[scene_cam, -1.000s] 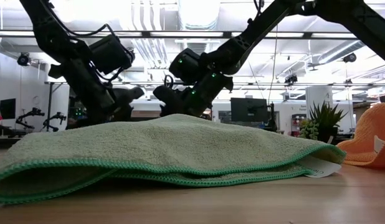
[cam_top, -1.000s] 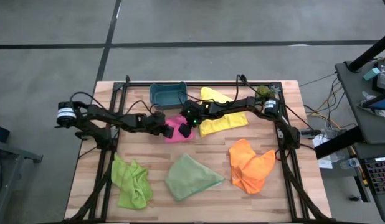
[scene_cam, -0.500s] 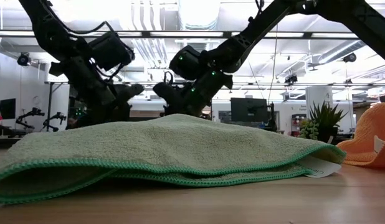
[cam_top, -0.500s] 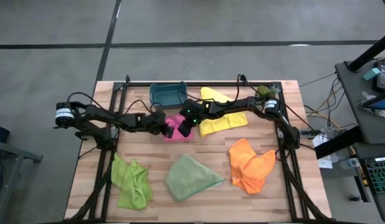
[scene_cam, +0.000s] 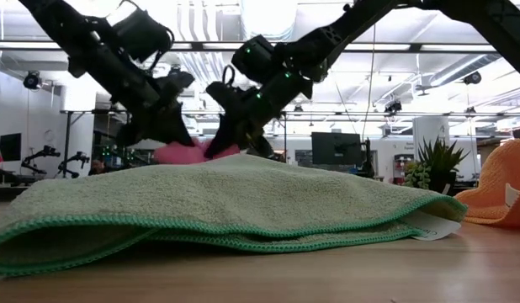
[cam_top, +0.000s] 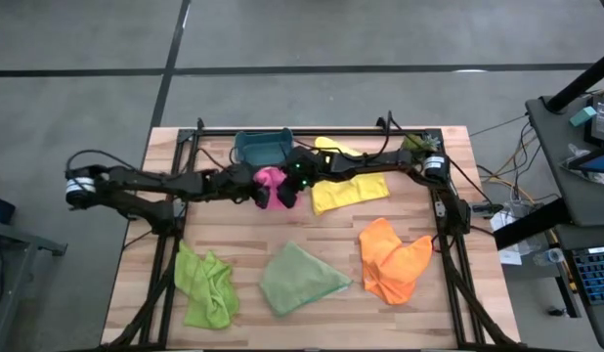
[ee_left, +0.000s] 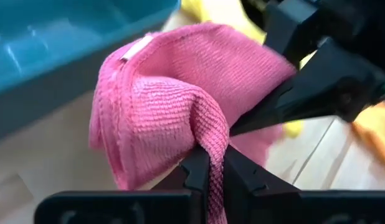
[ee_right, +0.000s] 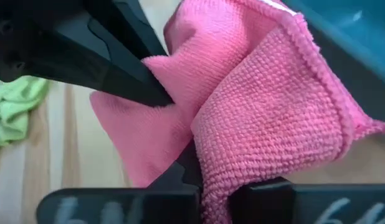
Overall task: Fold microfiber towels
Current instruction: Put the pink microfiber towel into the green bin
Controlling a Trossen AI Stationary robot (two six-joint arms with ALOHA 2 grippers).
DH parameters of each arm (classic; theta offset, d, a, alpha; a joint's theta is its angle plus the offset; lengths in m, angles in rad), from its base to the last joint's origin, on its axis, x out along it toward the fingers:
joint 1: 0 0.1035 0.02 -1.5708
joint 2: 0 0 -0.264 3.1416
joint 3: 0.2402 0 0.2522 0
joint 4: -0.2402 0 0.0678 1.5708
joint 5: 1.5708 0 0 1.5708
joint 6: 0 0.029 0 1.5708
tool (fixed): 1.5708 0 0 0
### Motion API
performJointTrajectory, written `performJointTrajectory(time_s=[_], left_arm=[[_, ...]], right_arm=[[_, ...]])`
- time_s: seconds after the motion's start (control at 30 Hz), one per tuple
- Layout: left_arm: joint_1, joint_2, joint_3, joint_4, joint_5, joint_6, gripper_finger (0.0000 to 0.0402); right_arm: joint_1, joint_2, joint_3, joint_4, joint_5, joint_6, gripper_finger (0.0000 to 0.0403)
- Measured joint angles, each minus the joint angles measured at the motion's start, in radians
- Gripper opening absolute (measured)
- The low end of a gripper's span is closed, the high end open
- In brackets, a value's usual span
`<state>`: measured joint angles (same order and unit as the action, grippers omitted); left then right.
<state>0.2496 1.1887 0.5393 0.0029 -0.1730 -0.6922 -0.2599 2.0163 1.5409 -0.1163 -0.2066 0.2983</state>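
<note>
Wooden tabletop (cam_top: 312, 230) seen from above; pink towel (cam_top: 271, 182) bunched and lifted just before the teal bin (cam_top: 262, 147), left claw (cam_top: 259, 188) clamped on one fold, right claw (cam_top: 285, 192) clamped on another; remaining towels lying around them

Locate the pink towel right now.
High view: the pink towel is at the table's back centre, just in front of the teal bin, pinched between the left claw and right claw, with the yellow towel to its right.
</note>
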Motion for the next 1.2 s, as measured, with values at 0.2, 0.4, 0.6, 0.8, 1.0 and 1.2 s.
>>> performJointTrajectory(time_s=[0.2, 0.4, 0.6, 0.8, 1.0, 1.2], left_arm=[[0.076, -0.057, 0.031, -0.011, -0.003, 0.122, 0.0009], [0.182, -0.064, 0.091, -0.066, -0.005, 0.252, 0.0003], [0.288, -0.044, 0.150, -0.102, -0.005, 0.369, 0.0003], [0.374, -0.002, 0.183, -0.100, -0.002, 0.427, 0.0002], [0.414, 0.070, 0.209, -0.089, 0.009, 0.453, 0.0002], [0.443, 0.108, 0.219, -0.090, 0.007, 0.468, 0.0002]], right_arm=[[-0.029, 0.000, 0.075, -0.009, 0.001, -0.055, 0.0013], [-0.089, 0.000, 0.139, -0.024, 0.000, -0.094, 0.0013], [-0.149, -0.001, 0.179, -0.023, -0.002, -0.128, 0.0013], [-0.185, -0.001, 0.182, 0.016, -0.002, -0.145, 0.0013], [-0.203, 0.008, 0.180, 0.061, -0.002, -0.167, 0.0013], [-0.215, 0.077, 0.209, 0.082, -0.002, -0.180, 0.0013]])
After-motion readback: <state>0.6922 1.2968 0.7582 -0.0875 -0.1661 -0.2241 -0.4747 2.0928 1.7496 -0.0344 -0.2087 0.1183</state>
